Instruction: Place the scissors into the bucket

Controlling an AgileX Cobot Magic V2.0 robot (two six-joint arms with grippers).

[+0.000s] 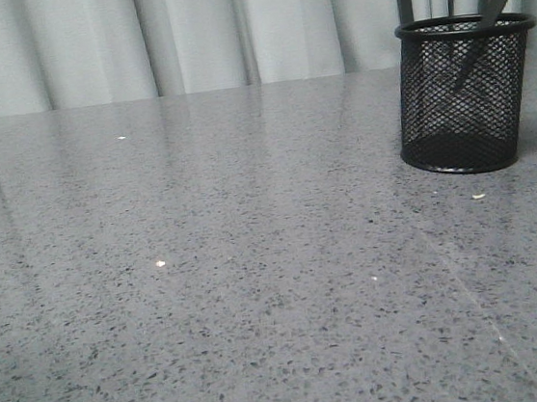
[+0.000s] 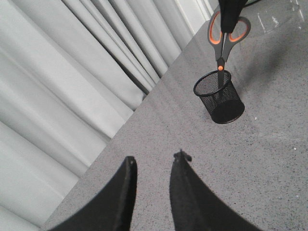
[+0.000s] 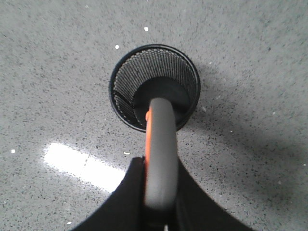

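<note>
A grey speckled worktop [image 1: 259,289] fills most of the front view, with the pale pleated curtain [image 1: 181,31] hanging behind its far edge. Toward three o'clock from the middle of that view, near the curtain, the black wire-mesh bucket [image 1: 465,93] stands upright on its solid base, its see-through wall showing a dark blade inside. The scissors [image 1: 498,2] hang blades-down over the bucket, slanting from one o'clock at the picture's upper corner down through the rim, with the orange pivot spot just above the rim and the tip inside the mesh, above the floor as far as the front view shows. In the left wrist view the scissors [image 2: 222,45] hang nearly vertical, the grey, orange-lined handle loops uppermost and the blades entering the bucket [image 2: 219,96]. The right claw [image 3: 159,197] is closed on a handle loop of the scissors [image 3: 159,149], seen from straight above with the bucket [image 3: 154,86] open mouth at twelve o'clock directly beneath; in the left wrist view its dark fingers [image 2: 230,14] pinch the loops from above. The left claw [image 2: 151,166] hovers well apart from the bucket, its two black fingers parted narrowly with bare worktop between them, holding nothing. A few pale flecks [image 1: 160,264] dot the worktop.
</note>
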